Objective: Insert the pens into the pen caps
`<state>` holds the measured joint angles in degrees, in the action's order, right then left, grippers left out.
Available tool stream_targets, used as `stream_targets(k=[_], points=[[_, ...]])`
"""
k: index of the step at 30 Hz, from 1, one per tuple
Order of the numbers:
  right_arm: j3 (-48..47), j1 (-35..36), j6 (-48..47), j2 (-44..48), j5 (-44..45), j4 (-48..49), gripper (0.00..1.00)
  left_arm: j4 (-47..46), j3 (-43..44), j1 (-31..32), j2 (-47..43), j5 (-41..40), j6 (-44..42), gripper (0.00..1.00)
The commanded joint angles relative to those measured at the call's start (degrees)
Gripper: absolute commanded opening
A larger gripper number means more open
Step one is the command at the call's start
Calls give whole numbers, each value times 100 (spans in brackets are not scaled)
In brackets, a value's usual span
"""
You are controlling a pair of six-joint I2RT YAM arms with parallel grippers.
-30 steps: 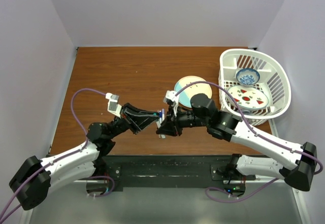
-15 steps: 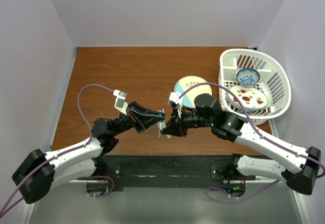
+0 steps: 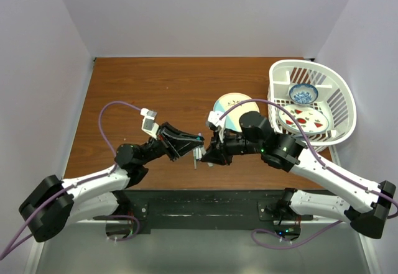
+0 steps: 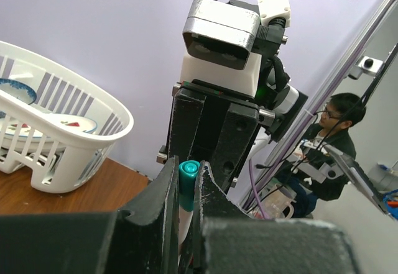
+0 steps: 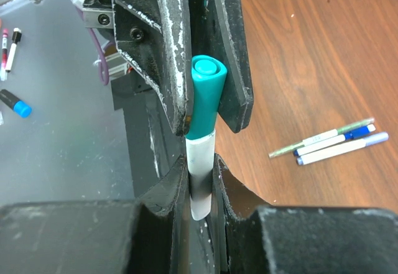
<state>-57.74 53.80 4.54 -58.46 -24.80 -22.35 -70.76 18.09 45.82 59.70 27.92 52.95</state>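
Observation:
In the right wrist view my right gripper point(image 5: 200, 168) is shut on the white barrel of a pen point(image 5: 200, 184). The green cap point(image 5: 206, 97) sits on that pen's upper end, between the left gripper's fingers point(image 5: 233, 69). In the left wrist view my left gripper point(image 4: 186, 174) is shut on the green cap point(image 4: 188, 171), with the pen's white barrel point(image 4: 185, 215) showing below it. In the top view the left gripper point(image 3: 198, 140) and the right gripper point(image 3: 208, 153) meet tip to tip above the table's front. Other pens point(image 5: 333, 142) lie side by side on the wood, two with blue ends.
A white basket point(image 3: 339, 87) at the back right holds a blue bowl point(image 3: 303, 92) and a patterned plate point(image 3: 303, 118). A round blue and cream plate point(image 3: 231, 107) lies on the wooden table point(image 3: 155, 87) behind the right arm.
The left arm has pushed its gripper slightly to the right towards the right gripper, and the right arm has shifted a little. Both grippers have stayed shut on the pen and cap.

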Motion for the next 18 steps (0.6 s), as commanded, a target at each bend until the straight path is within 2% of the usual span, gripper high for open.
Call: stream_targets(k=[1, 9, 15, 17, 18], points=[[-1029, -353, 99, 159, 801, 3614, 0, 1099, -491, 656, 604, 2121, 551, 0], [-1275, -361, -190, 10, 1565, 3404, 0, 2996, -262, 665, 103, 1138, -82, 0], [-1091, -370, -41, -183, 2023, 3799, 0, 3752, -130, 691, -300, 146, -179, 0], [-1161, -431, 82, -210, 1691, 3843, 0, 3562, -191, 682, -529, 204, -232, 0], [-1205, -562, 144, -236, 1480, 3852, 0, 3430, -209, 691, -538, 518, -337, 0]])
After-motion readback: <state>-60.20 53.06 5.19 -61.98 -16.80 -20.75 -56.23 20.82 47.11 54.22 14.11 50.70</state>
